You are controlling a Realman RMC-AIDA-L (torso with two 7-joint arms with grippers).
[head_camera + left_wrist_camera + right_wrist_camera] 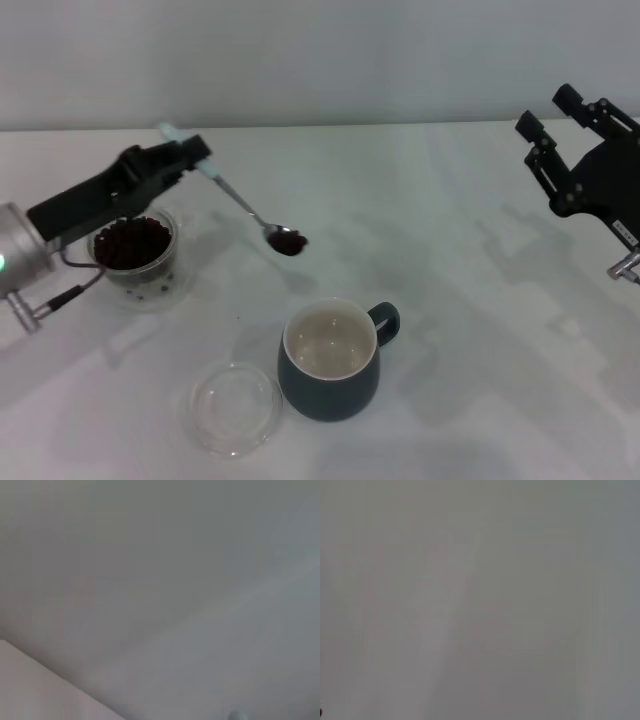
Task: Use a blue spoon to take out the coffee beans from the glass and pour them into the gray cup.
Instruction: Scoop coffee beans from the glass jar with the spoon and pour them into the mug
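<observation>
In the head view my left gripper (190, 152) is shut on the pale handle of the blue spoon (232, 198), held in the air above the table. The spoon's silver bowl carries a small load of coffee beans (288, 241) and hangs behind and to the left of the gray cup (330, 360). That cup stands upright near the front centre, its cream inside holding no beans that I can see, handle to the right. The glass (135, 257), full of dark beans, stands at the left under my left arm. My right gripper (560, 112) is raised at the far right, open.
A flat clear round dish (235, 408) lies at the front, just left of the gray cup. A few stray beans lie at the base of the glass. Both wrist views show only pale blurred surface.
</observation>
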